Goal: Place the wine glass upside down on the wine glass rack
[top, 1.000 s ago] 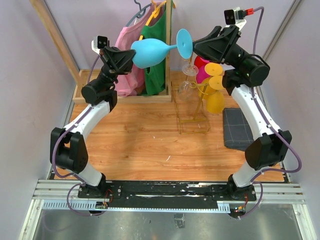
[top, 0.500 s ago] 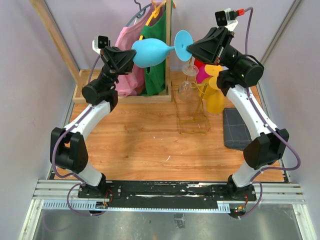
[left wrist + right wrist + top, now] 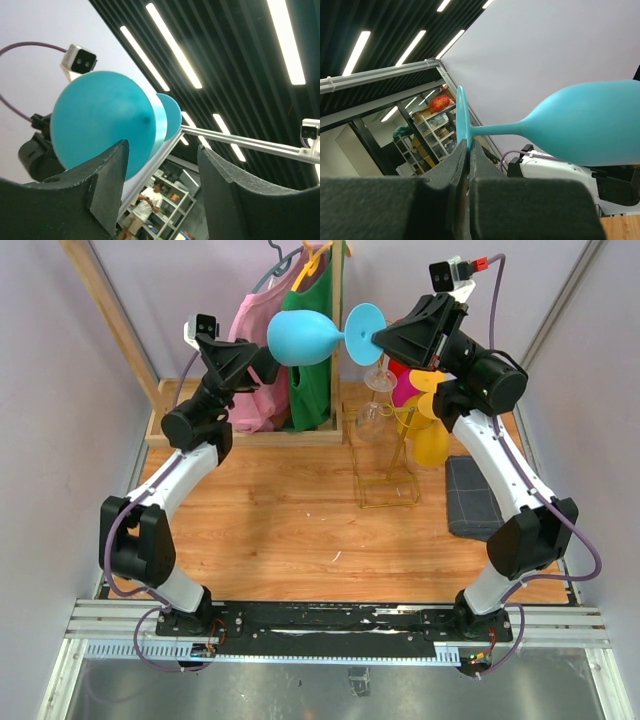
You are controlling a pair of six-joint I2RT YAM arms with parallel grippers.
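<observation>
The blue wine glass (image 3: pixel 300 337) hangs on its side high over the back of the table, bowl to the left, foot to the right. My right gripper (image 3: pixel 378 338) is shut on the rim of its foot, and the right wrist view shows that gripper (image 3: pixel 469 142) pinching the thin disc of the glass (image 3: pixel 590 122). My left gripper (image 3: pixel 262 360) is open just below and left of the bowl. In the left wrist view the bowl (image 3: pixel 95 125) sits above the left finger of the open gripper (image 3: pixel 162 150), with nothing in the gap. The gold wire wine glass rack (image 3: pixel 388 490) stands below the right gripper.
Yellow glasses (image 3: pixel 430 440), a pink one (image 3: pixel 405 385) and a clear one (image 3: pixel 375 415) hang on the rack. A wooden clothes rack with pink and green garments (image 3: pixel 290 390) stands at the back. A grey cloth (image 3: pixel 475 498) lies at the right edge.
The right gripper closed on the glass's foot. Then the left gripper opened and let go of the bowl, and the glass rose slightly.
</observation>
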